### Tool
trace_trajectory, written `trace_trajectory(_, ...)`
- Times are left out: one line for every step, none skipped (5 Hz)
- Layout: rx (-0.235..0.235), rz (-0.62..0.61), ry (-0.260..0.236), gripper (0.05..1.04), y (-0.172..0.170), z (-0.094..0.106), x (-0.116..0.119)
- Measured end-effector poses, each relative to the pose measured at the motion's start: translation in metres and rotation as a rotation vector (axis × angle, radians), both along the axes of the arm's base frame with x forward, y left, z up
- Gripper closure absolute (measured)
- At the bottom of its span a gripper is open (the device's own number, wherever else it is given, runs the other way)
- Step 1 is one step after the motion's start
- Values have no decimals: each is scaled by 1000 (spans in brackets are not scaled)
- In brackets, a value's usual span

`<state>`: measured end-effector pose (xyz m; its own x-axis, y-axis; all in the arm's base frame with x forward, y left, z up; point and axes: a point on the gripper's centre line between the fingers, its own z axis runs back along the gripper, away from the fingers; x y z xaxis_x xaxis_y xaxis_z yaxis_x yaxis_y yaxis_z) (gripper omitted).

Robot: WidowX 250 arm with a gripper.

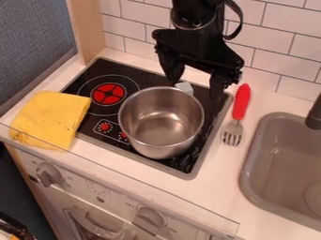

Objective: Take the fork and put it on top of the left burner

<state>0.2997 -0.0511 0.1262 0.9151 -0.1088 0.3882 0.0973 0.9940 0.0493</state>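
My gripper hangs over the back of the stove, open, its two fingers apart above the pot's far rim. The fork lies on the white counter right of the stove, to the right of the gripper and clear of it. Its red handle points to the back wall and its metal tines to the front. The left burner shows as a red disc in a thin ring on the black cooktop, uncovered.
A steel pot stands on the cooktop's right side, with a small pale block behind it. A yellow cloth overlaps the stove's left edge. The grey sink is at the right, its faucet at the view's edge.
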Motion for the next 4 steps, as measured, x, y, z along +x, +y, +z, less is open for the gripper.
trace_trajectory(-2,2,29,82,-1,-9,0)
trace_trajectory(-32,-11,19,82,-10,-14,19)
trace_trajectory(-58,-19,13,82,-17,-18,47)
trace_trajectory(-51,-5,6,82,-20,-23,72)
